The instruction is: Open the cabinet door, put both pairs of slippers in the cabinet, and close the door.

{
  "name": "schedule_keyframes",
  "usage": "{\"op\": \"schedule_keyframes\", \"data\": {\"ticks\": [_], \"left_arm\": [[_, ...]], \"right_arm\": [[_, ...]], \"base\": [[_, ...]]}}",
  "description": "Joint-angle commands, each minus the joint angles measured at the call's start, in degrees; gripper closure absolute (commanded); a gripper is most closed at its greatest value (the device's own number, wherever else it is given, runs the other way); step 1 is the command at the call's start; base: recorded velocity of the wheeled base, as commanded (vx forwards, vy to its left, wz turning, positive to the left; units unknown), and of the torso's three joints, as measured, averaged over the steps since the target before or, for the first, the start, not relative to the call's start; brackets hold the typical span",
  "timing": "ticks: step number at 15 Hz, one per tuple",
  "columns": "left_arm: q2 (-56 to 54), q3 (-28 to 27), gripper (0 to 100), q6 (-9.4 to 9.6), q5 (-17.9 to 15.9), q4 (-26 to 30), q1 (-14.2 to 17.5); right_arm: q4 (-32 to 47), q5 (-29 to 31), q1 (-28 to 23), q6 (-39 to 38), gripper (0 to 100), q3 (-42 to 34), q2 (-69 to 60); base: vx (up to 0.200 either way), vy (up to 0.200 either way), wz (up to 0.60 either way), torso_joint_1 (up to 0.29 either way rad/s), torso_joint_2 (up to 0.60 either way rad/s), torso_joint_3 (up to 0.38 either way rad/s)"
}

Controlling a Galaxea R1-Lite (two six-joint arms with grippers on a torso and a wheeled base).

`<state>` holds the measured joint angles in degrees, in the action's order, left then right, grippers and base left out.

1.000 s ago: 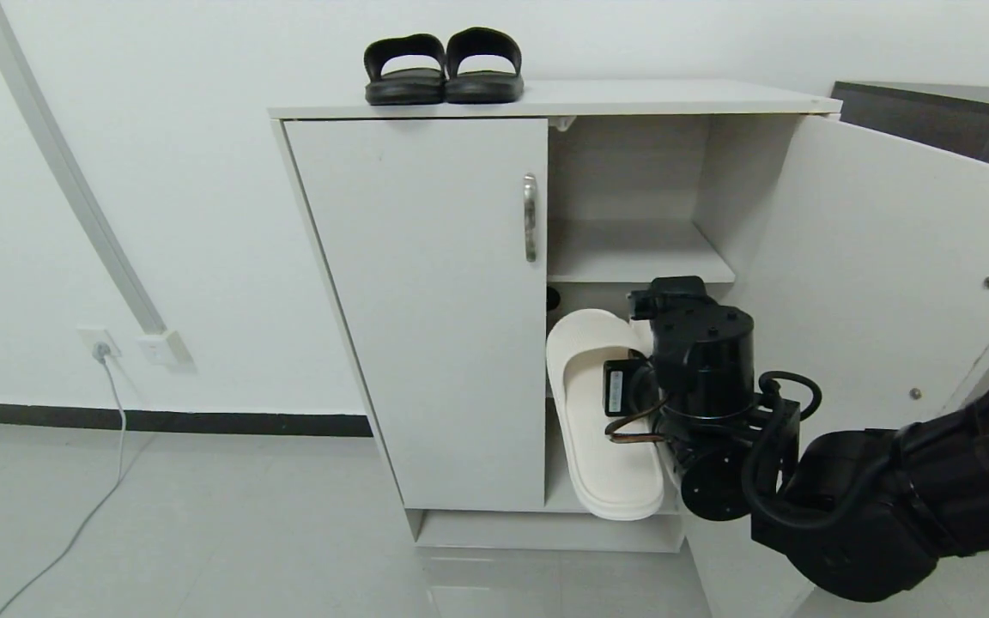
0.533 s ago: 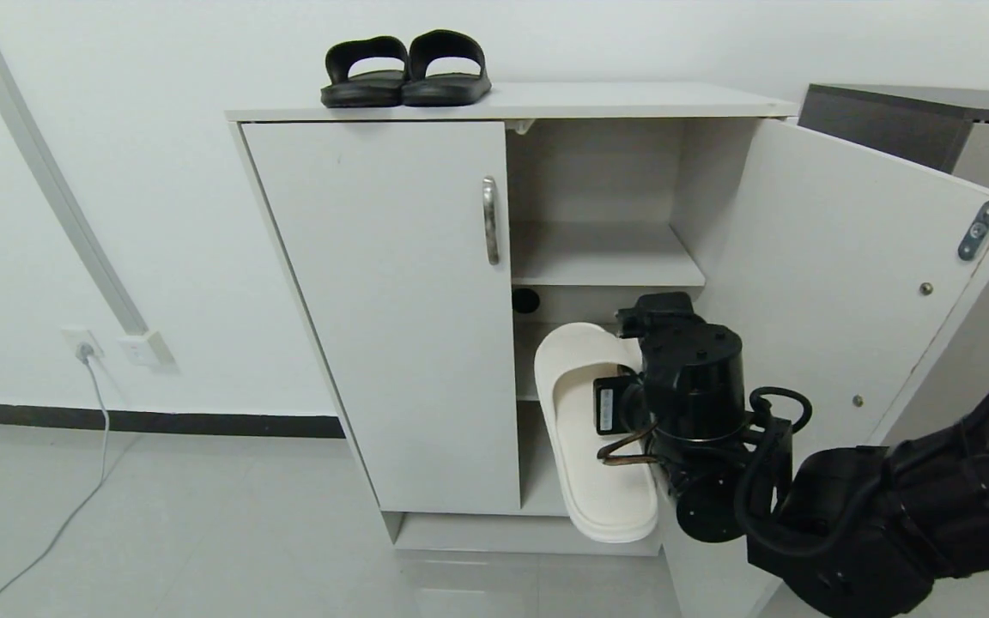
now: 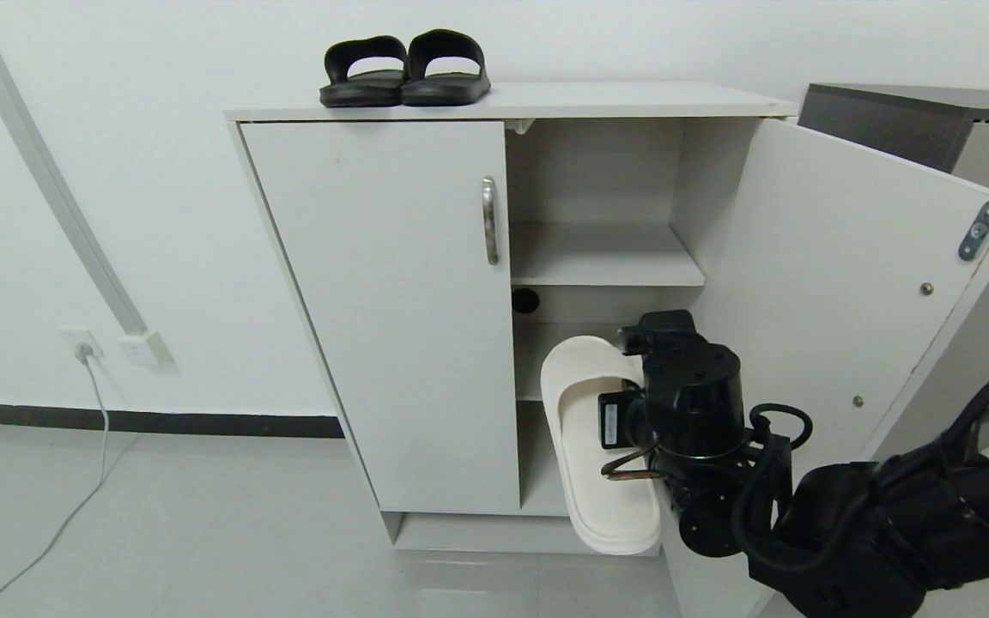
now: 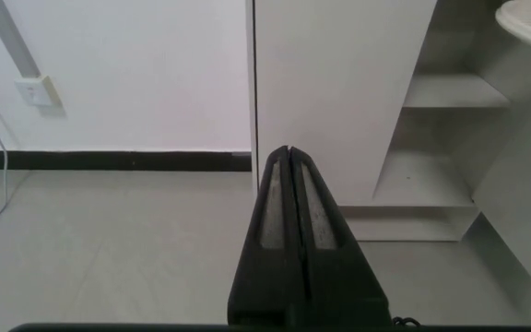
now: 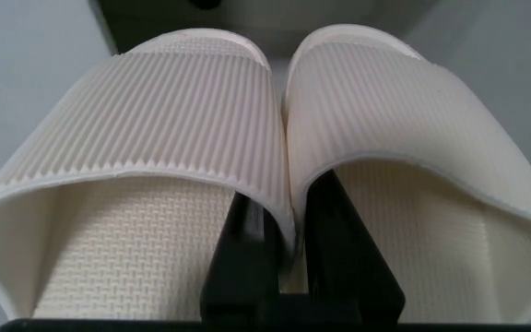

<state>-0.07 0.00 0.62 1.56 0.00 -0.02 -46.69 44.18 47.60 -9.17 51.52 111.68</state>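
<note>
Since half a second ago, right gripper [image 5: 282, 242] has dropped slightly, carrying the white slippers [image 3: 595, 446] lower at the cabinet [image 3: 632, 99] opening. Its jaws are clamped on the two adjoining strap edges.

Done: right door [image 3: 838, 283] open.

Left: shelve white pair; move black slippers [image 3: 406, 69] from cabinet top; close door.

Left gripper [image 4: 289, 212] is closed and empty, facing the cabinet's closed side.

White slippers: off-white, ribbed straps, textured footbeds, held nearly upright
</note>
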Motion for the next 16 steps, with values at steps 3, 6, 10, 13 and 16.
{"op": "schedule_keyframes", "data": {"ticks": [3, 6, 10, 13, 16], "left_arm": [[0.1, 0.0, 100, -0.01, 0.0, 0.0, 0.0], [0.1, 0.0, 100, -0.01, 0.0, 0.0, 0.0], [0.1, 0.0, 100, -0.62, -0.1, 0.0, 0.0], [0.1, 0.0, 100, -0.62, -0.1, 0.0, 0.0], [0.1, 0.0, 100, -0.62, 0.0, 0.0, 0.0]], "right_arm": [[-1.6, 0.0, -1.5, -0.1, 100, -3.0, -0.2], [-1.6, 0.1, -2.0, 0.0, 100, -3.6, -0.2], [-1.6, 0.0, -3.8, 0.0, 100, -4.4, -0.2], [-1.6, 0.0, -4.2, 0.0, 100, -4.5, -0.1], [-1.6, 0.0, -4.6, 0.0, 100, -4.8, -0.1]], "base": [[0.000, 0.000, 0.00, 0.000, 0.00, 0.000], [0.000, 0.000, 0.00, 0.000, 0.00, 0.000], [0.000, 0.000, 0.00, 0.000, 0.00, 0.000], [0.000, 0.000, 0.00, 0.000, 0.00, 0.000], [0.000, 0.000, 0.00, 0.000, 0.00, 0.000]]}}
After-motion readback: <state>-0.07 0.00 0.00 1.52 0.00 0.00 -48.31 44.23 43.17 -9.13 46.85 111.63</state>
